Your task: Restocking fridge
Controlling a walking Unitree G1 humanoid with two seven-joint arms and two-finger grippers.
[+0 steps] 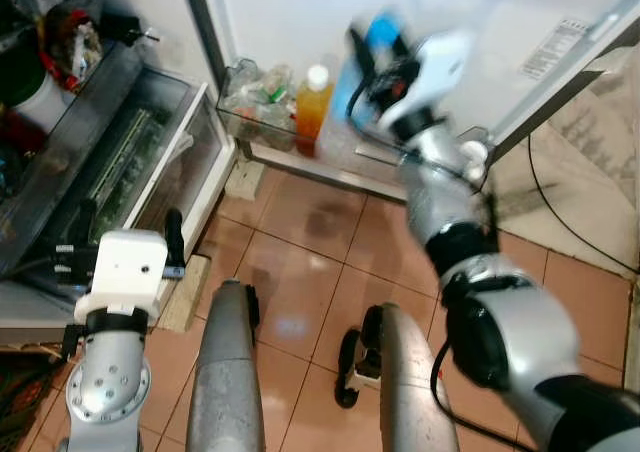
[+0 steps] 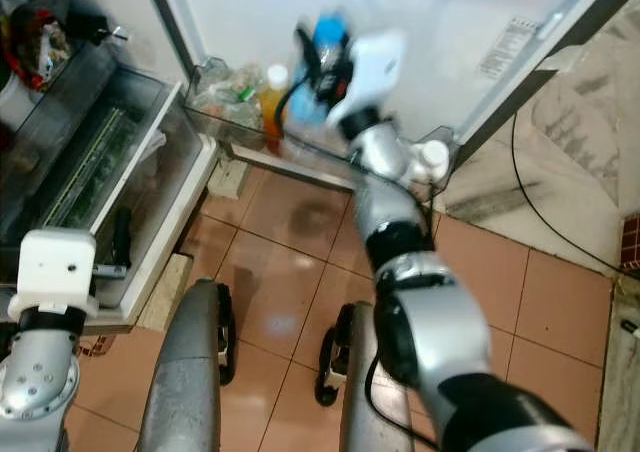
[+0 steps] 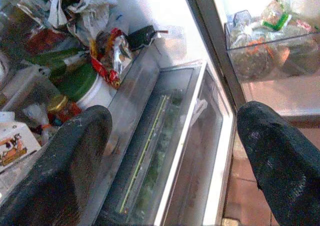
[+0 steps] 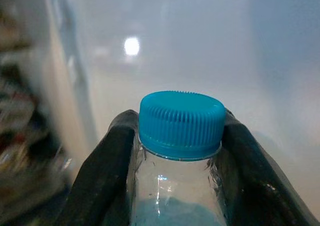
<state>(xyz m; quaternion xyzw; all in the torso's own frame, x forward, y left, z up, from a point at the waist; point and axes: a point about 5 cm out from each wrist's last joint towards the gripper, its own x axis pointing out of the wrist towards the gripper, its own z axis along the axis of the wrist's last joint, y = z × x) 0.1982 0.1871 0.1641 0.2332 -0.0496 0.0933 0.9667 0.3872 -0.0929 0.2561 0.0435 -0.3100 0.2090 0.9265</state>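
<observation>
Terracotta floor tiles (image 1: 300, 242) run up to an open white fridge door (image 1: 330, 12) with a clear plastic door shelf (image 1: 250, 122); an orange juice bottle with a white cap (image 1: 312, 107) stands in it. Open fridge interior on the robot's left, glass crisper drawer (image 3: 170, 151) below. Clear plastic water bottle with a blue ribbed cap (image 4: 181, 123) sits clamped at the neck between the right gripper (image 4: 180, 151) fingers, raised above the door shelf. Left gripper (image 3: 175, 151) fingers spread apart, low by the drawer.
</observation>
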